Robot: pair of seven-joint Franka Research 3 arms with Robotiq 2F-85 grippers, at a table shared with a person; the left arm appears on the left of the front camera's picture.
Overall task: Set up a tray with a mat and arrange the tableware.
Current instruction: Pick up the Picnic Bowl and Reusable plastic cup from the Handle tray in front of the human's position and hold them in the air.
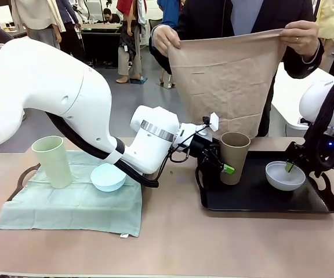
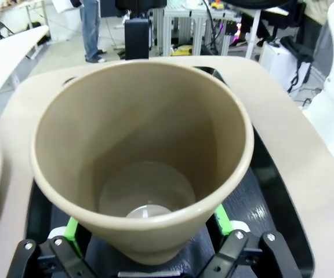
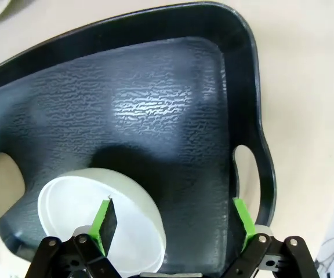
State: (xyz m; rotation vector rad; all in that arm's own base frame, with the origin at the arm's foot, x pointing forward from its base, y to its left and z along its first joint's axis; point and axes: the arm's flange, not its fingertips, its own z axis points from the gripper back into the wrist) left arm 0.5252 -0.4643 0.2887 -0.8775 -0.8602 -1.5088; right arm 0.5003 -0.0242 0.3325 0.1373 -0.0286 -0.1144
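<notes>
Count on the surface (image 1: pixel 173 243): two cups, two bowls, two trays, one green cloth.

Left gripper (image 2: pixel 145 231): jaws spread wide, straddling the lower body of the brown-tan cup (image 2: pixel 141 156). A green pad (image 2: pixel 70 227) sits just beside each flank of the cup; whether the pads actually touch it cannot be told. The cup stands upright on the black tray (image 1: pixel 260 197), near that tray's left end.

Right gripper (image 3: pixel 173 223): jaws released. One finger hangs inside the white bowl (image 3: pixel 94 211), above its rim; the other finger is outside the bowl, over bare tray floor near the handle cut-out. The bowl rests on the black tray, well apart from the left jaws.

The pale green cup (image 1: pixel 52 161) and the light blue bowl (image 1: pixel 108 176) stand on the green cloth (image 1: pixel 74 205), which covers a second tray (image 1: pixel 21 179), behind the left jaws beside the arm.

A person's two hands (image 1: pixel 299 36) hold the tan mat (image 1: pixel 228 81) spread in the air beyond the black tray.
</notes>
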